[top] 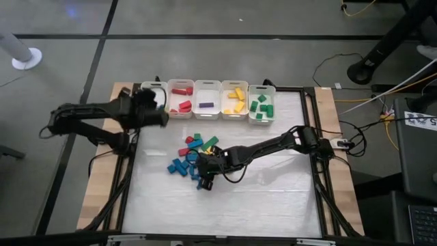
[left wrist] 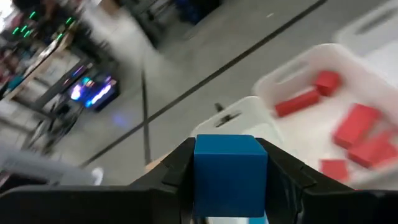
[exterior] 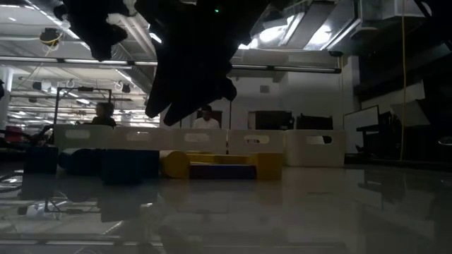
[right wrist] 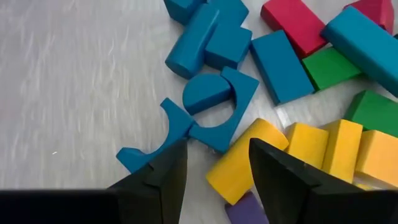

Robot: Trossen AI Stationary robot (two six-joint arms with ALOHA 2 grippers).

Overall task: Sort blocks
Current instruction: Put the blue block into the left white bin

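Blocks in red, blue, green and yellow lie in a loose pile (top: 193,154) at mid-table. Some blocks are sorted by colour in the white bins (top: 207,100) along the far edge. My left gripper (top: 157,108) hangs over the leftmost bin (left wrist: 239,118), shut on a blue cube (left wrist: 230,171). My right gripper (right wrist: 214,171) stands open above the pile's near edge. A yellow bar (right wrist: 239,163) lies below the gap between its fingers, and a blue arch (right wrist: 155,142) lies by one finger. It touches none of them. My left gripper pinches the blue cube by two opposite sides (left wrist: 200,177) between its two fingers. The fingers come from the table's left, slanting downward. The cube is lifted clear and tilted, over the near rim of the leftmost bin.
The bin beside the leftmost one holds red blocks (left wrist: 357,127); then come the purple (top: 207,106), yellow (top: 235,100) and green (top: 261,106) bins. The tabletop left, right and near of the pile is bare (top: 273,198). People sit in the room behind the bins (exterior: 206,118).
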